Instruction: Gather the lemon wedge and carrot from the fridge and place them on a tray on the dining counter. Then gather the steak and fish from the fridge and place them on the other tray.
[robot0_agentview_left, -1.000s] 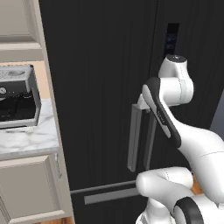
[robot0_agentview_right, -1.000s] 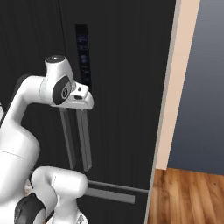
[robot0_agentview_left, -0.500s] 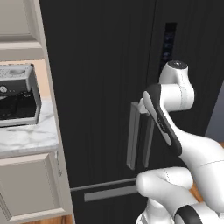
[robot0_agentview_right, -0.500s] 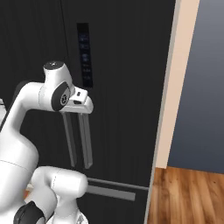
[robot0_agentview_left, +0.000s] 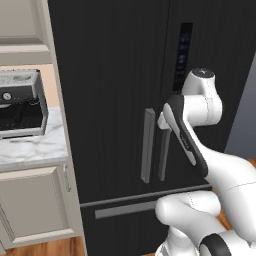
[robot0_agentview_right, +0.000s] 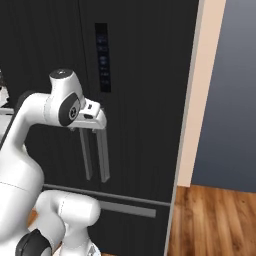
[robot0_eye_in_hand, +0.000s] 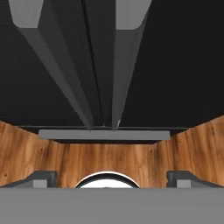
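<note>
My own forearm covers the top of the right door handle (robot0_agentview_left: 162, 155) on the fridge (robot0_agentview_left: 110, 90) from the left base camera. The coffee machine (robot0_agentview_left: 19, 102) on the small worktop (robot0_agentview_left: 35, 147) is cut by the left edge. The display strip (robot0_agentview_right: 102, 57) is too small to read.

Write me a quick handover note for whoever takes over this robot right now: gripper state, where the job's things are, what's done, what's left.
Gripper: open, empty, at the top of the fridge's two door handles, not closed on either.
Fridge: both doors and the bottom drawer shut.
Lemon wedge, carrot, steak, fish: presumably inside the fridge.
Done: arm brought up to the handles.
Left: grip a handle, open the door, carry lemon wedge and carrot to one tray on the dining counter, then steak and fish to the other.
</note>
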